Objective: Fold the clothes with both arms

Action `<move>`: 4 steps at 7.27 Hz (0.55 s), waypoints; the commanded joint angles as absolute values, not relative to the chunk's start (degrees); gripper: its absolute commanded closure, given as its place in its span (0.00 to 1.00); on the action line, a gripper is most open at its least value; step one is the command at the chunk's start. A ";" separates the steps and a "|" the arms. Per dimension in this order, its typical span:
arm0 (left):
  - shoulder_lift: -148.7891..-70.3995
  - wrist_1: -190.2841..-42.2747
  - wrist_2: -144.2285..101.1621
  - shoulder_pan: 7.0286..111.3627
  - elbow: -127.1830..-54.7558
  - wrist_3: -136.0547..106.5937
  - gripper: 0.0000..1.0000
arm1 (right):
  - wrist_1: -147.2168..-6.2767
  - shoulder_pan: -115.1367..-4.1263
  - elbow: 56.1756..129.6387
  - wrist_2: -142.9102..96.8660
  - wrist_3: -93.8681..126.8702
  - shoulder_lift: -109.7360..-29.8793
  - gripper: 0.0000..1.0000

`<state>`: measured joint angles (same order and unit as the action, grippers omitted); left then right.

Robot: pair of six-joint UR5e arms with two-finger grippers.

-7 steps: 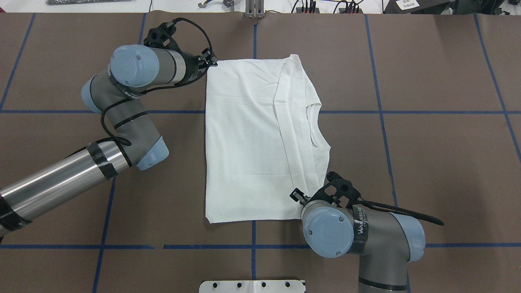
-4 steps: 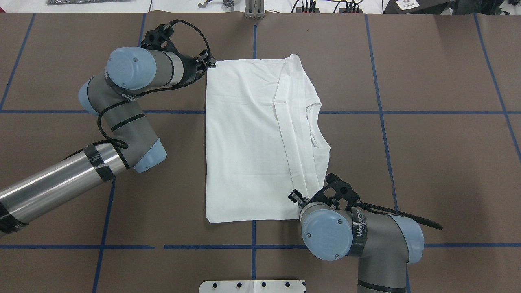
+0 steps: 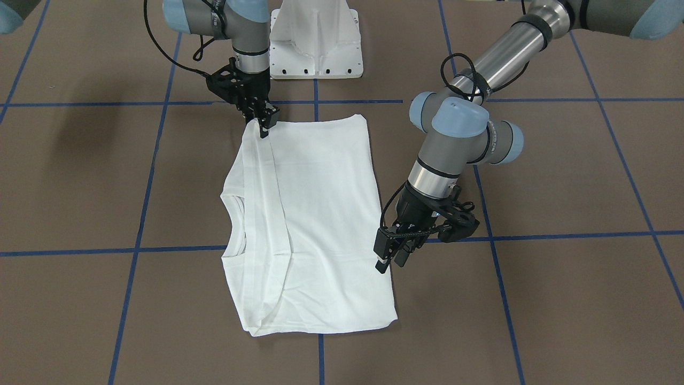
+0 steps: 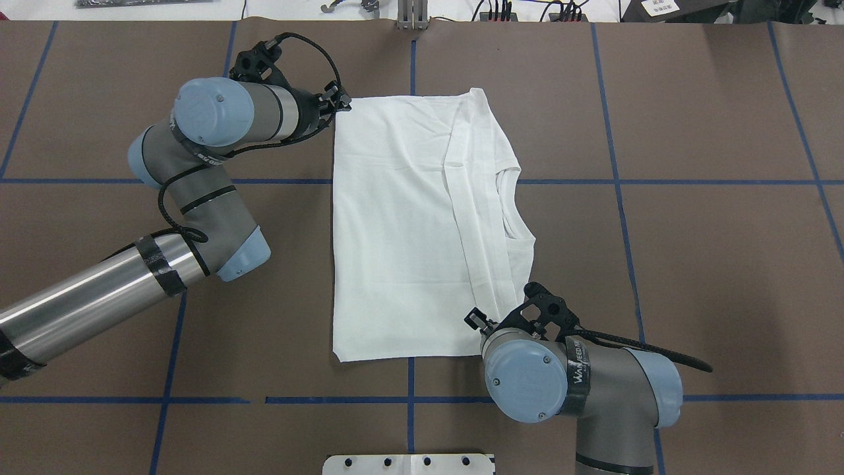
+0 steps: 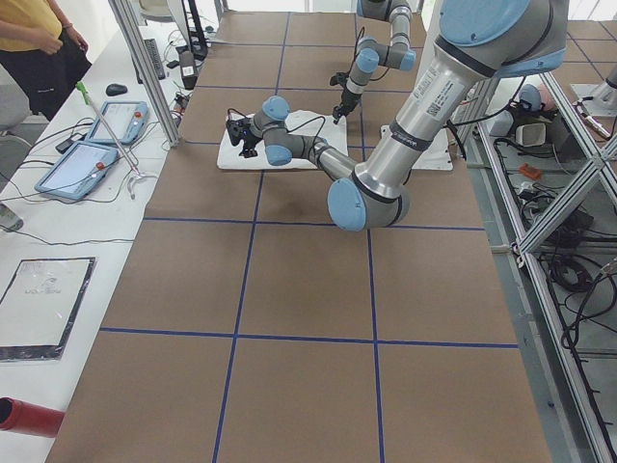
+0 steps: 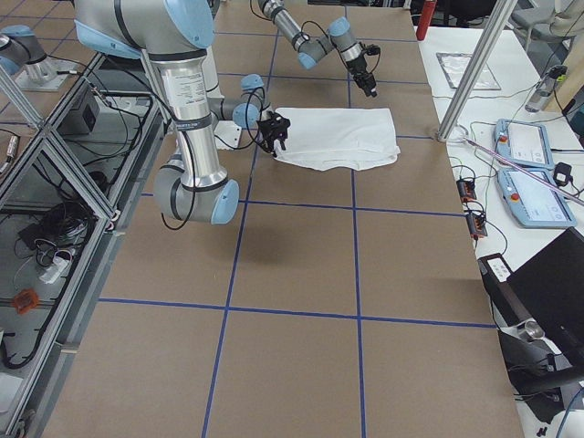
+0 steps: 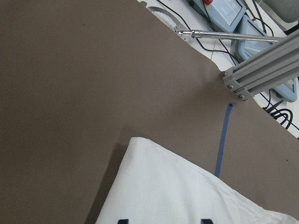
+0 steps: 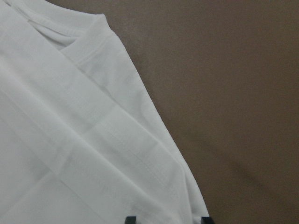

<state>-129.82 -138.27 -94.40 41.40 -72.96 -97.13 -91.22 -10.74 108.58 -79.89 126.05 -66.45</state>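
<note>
The clothes are one white T-shirt (image 4: 402,231) (image 3: 320,214), lying flat on the brown table with its sides folded in and the ribbed collar (image 4: 511,204) on the overhead view's right. My left gripper (image 4: 341,102) (image 3: 390,262) hovers open at the shirt's far corner on my left. The left wrist view shows its fingertips (image 7: 122,220) apart over the shirt (image 7: 177,196). My right gripper (image 4: 481,322) (image 3: 264,127) is open and low on the shirt's near corner by the shoulder. In the right wrist view it (image 8: 168,220) straddles the folded layers (image 8: 70,140).
Blue tape lines (image 4: 620,181) divide the brown table into squares. The white pedestal base (image 3: 315,48) stands at the near edge. An aluminium post (image 7: 261,70) and pendants (image 5: 92,159) sit beyond the far edge, where a person (image 5: 34,39) stands.
The right arm's wrist has shifted slightly left and toward the robot. The left wrist has barely moved. The shirt lies as before.
</note>
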 commanded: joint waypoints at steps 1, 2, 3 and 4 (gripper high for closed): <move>-128.77 -138.25 -94.39 41.40 -73.82 -97.12 0.40 | -91.23 -10.81 108.02 -79.89 126.04 -66.18 0.71; -127.37 -138.16 -94.39 41.40 -75.22 -97.12 0.40 | -91.23 -10.90 107.76 -79.89 125.95 -66.18 0.87; -127.35 -138.08 -94.39 41.40 -75.50 -97.12 0.40 | -91.23 -11.16 107.58 -79.89 125.95 -66.01 1.00; -127.27 -137.99 -94.39 41.40 -75.50 -97.21 0.40 | -91.23 -11.42 107.49 -79.98 126.03 -65.74 1.00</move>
<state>-127.54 -138.10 -94.39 41.40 -75.21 -97.14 -91.23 -11.12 107.67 -79.91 125.98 -66.01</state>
